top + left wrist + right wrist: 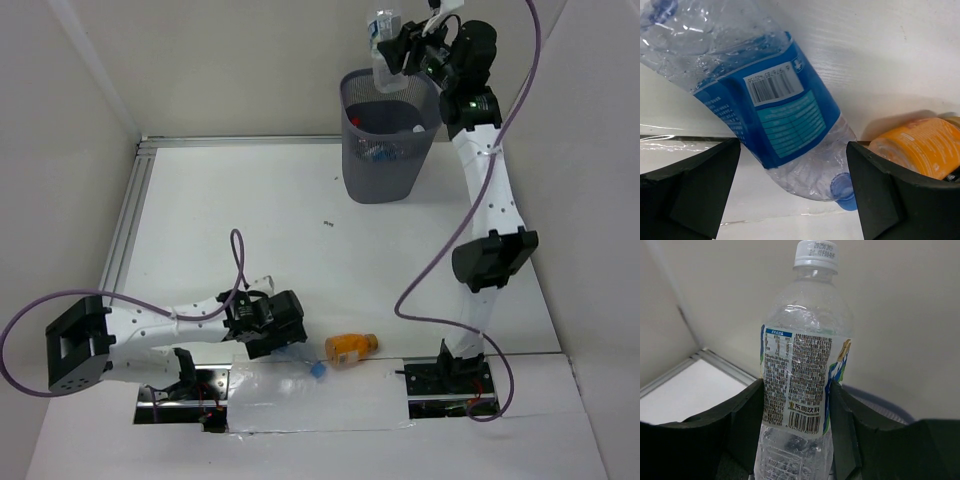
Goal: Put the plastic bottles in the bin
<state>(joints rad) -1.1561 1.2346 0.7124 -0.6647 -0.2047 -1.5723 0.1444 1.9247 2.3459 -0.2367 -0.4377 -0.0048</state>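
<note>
The white table [300, 220] carries the dark mesh bin [385, 150] at its far side, standing upright and well apart from the left gripper. Inside it, seen through the mesh, lie what look like a few bottles [383, 152], one with blue on it, though the view is too small to be sure.

The right gripper [796, 387] hangs over the bin's mouth, and its jaws are clamped on a white-capped bottle [802, 365]. The bottle stands upright between them, cap up. Both fingers press the label's sides, and the neck and cap rise clear above the fingertips. The bin's rim shows below and beyond one finger.

The left gripper [792, 150] sits low at the table's near edge with its jaws spread wide and gripping nothing. A blue-labelled bottle [770, 110] lies on its side in the gap between them, slanted across it, blue cap toward the finger on the right of the wrist view. Just outside that same finger lies the short orange bottle [920, 145], also on its side, near the blue cap.
</note>
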